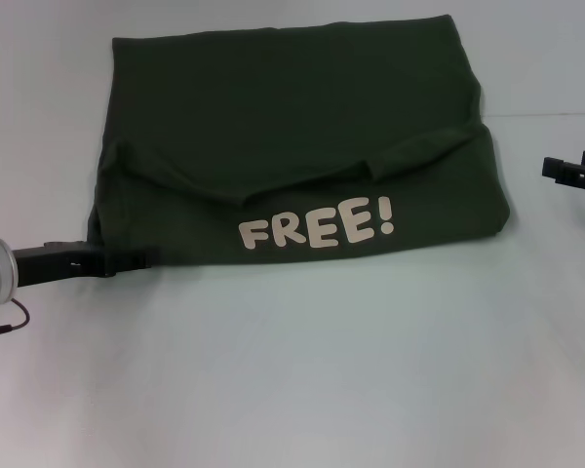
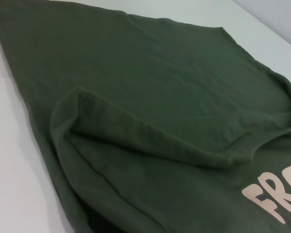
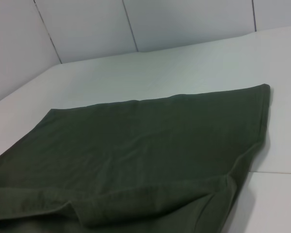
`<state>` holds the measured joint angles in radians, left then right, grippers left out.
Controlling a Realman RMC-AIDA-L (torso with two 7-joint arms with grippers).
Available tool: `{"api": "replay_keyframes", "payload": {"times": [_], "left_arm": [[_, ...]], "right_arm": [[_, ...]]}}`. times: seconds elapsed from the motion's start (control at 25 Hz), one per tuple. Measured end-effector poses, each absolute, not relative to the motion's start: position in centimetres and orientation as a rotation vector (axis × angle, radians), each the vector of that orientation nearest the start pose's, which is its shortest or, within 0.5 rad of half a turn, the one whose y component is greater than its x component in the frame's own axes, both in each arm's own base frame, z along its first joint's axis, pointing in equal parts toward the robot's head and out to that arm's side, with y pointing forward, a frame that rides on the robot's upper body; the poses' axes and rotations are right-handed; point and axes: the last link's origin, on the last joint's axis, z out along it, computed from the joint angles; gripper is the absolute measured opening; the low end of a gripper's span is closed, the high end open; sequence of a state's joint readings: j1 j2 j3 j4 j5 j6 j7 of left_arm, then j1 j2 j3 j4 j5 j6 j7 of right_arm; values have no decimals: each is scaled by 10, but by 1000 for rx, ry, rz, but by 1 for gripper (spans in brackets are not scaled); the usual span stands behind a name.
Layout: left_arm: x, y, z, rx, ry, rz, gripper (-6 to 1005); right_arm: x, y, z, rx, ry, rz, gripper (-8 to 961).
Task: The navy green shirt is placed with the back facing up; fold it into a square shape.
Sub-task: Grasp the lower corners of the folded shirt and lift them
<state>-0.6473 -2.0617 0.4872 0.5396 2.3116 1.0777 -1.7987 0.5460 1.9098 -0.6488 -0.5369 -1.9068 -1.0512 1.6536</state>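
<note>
The big flat white table (image 1: pixel 302 370) holds everything. On it, in the middle and toward the far side, lies the large dark olive-green cotton T-shirt (image 1: pixel 292 117). Its near part is turned up and over, so the cream block letters "FREE!" (image 1: pixel 317 229) show. The loose edge (image 1: pixel 409 156) of that part makes a soft ridge across it.

I think the shirt is partly folded but not yet a square, so the fold is in the middle. The next move likely needs both grippers to take the near corners and lift them evenly.

The left gripper (image 1: pixel 127 260) is low at the shirt's near left corner, touching the cloth. I cannot tell if its fingers are apart or together. The right gripper (image 1: pixel 575 173) waits off to the right, away from the shirt; its fingers are apart.

Only the head view shows all the letters. The left wrist view shows the ridge up close. The right wrist view shows the plain far hem (image 3: pixel 160 99) and grey wall panels (image 3: pixel 87 24)
</note>
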Motion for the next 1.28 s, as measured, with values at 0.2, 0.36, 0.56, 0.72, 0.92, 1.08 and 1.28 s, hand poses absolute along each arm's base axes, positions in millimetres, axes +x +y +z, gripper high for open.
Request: {"api": "replay_keyframes", "payload": {"times": [0.2, 0.36, 0.56, 0.72, 0.92, 1.08, 1.28], "left_arm": [[-317, 384, 2, -2234, -1238, -362, 886], [-318, 383, 2, -2229, -1237, -358, 832], [-320, 383, 2, -2223, -1236, -350, 690], [-321, 384, 2, -2214, -1234, -344, 540], [-321, 384, 2, -2212, -1234, -342, 447], [-321, 384, 2, -2212, -1230, -338, 411], [-327, 386, 3, -2167, -1235, -315, 392]], "right_arm": [[339, 393, 81, -2084, 1050, 507, 806], [339, 393, 81, -2084, 1051, 508, 806], [338, 393, 80, -2085, 1053, 511, 806], [338, 393, 80, -2087, 1055, 514, 805], [338, 394, 80, -2085, 1055, 514, 805], [338, 394, 80, -2084, 1056, 513, 805], [338, 394, 79, -2085, 1058, 514, 805]]}}
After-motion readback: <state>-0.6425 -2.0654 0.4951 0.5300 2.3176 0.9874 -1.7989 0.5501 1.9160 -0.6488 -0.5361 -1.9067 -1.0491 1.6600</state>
